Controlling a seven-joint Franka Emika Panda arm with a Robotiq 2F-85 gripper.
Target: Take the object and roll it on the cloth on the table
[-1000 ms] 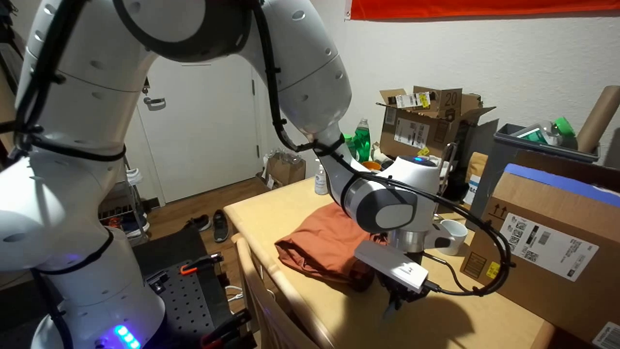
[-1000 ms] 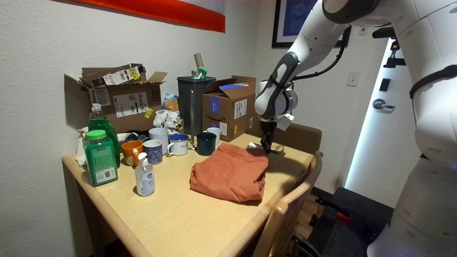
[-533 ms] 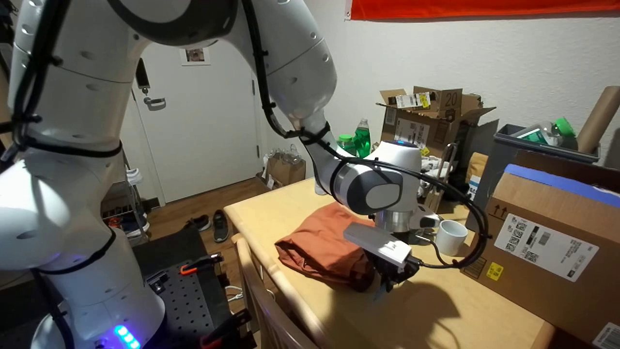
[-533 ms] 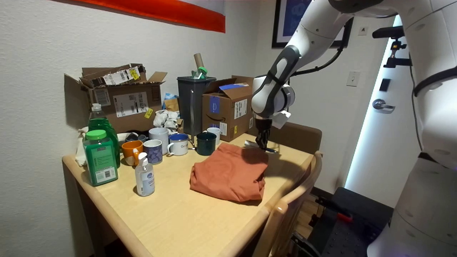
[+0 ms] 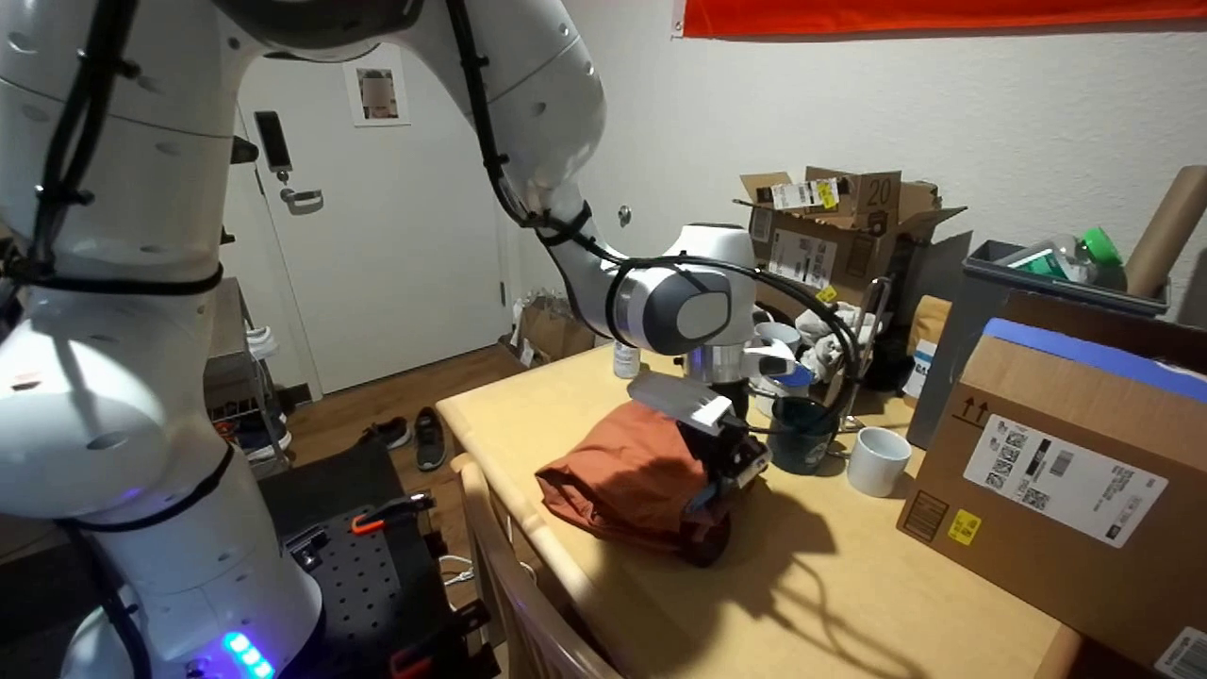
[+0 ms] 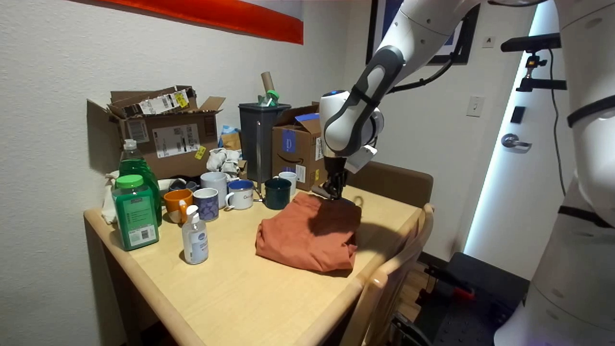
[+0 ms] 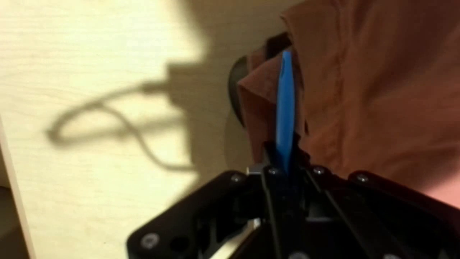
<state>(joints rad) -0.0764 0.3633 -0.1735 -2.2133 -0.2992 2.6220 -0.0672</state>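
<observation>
My gripper (image 7: 284, 156) is shut on the object (image 7: 285, 104), whose slim blue handle sticks out past the fingers in the wrist view. Its grey-white part shows on the far side of the gripper in an exterior view (image 6: 321, 191); the blue part shows near the cloth in an exterior view (image 5: 701, 498). The rumpled rust-orange cloth (image 6: 302, 235) lies on the light wooden table (image 6: 230, 293). The gripper holds the object just above the cloth's edge, which also shows in the wrist view (image 7: 377, 90). I cannot tell whether the object touches the cloth.
A dark green mug (image 5: 800, 438) and a white mug (image 5: 879, 462) stand close to the gripper. A large cardboard box (image 5: 1047, 471) is beyond them. A sanitizer bottle (image 6: 195, 242), green bottles (image 6: 136, 216) and more mugs line the table. A wooden chair (image 6: 379, 288) stands at the edge.
My gripper, still holding the object, has moved from over the bare table beside the cloth to over the cloth's edge. It moved leftward in both exterior views. The cloth has not visibly moved.
</observation>
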